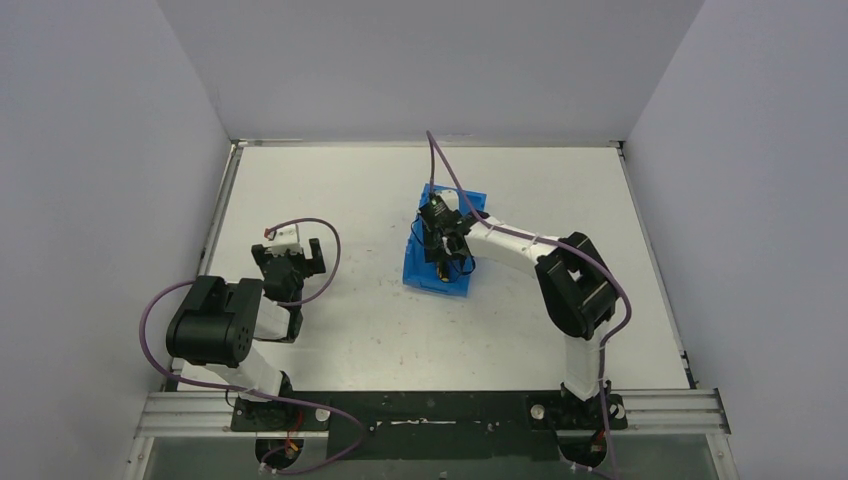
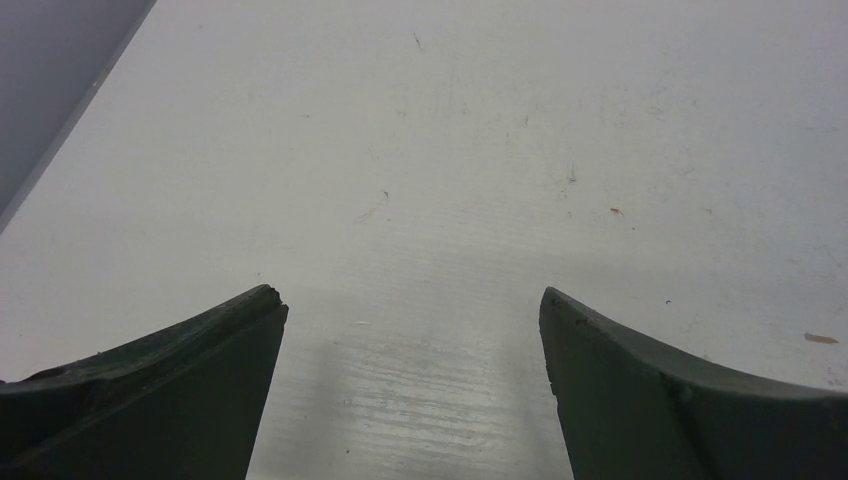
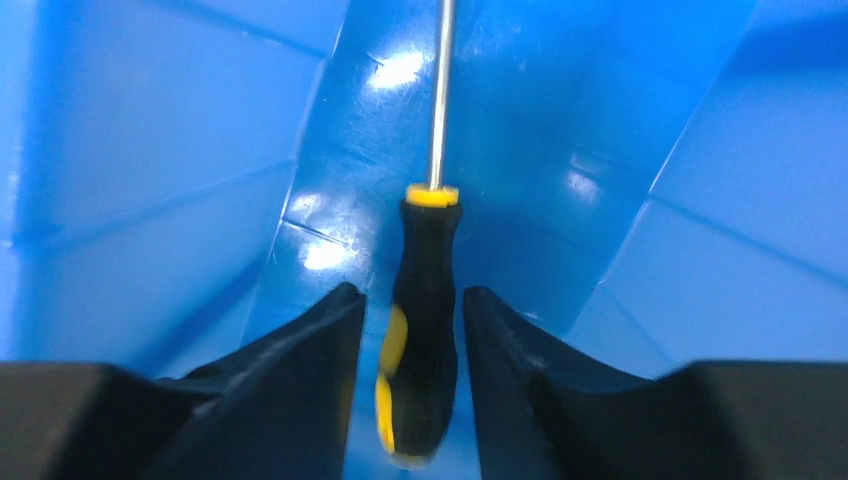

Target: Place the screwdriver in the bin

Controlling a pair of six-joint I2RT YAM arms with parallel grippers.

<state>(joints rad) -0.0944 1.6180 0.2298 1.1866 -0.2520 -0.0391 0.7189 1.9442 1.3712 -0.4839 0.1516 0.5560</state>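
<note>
The right claw [image 3: 408, 295] hangs down inside the blue bin [image 3: 150, 200], its arm reaching toward 10 o'clock from its base. Its jaws stand a little apart around the black-and-yellow handle of the screwdriver [image 3: 425, 250]. A sliver of blue shows between one finger and the handle, so the grip looks released, though the other side is too close to judge. The screwdriver is within the bin's walls, shaft pointing to 12 o'clock in the wrist view. The left claw [image 2: 410, 300] sits at the bin's 9 o'clock, well apart, jaws spread wide over the white table [image 2: 500, 150], holding nothing.
</note>
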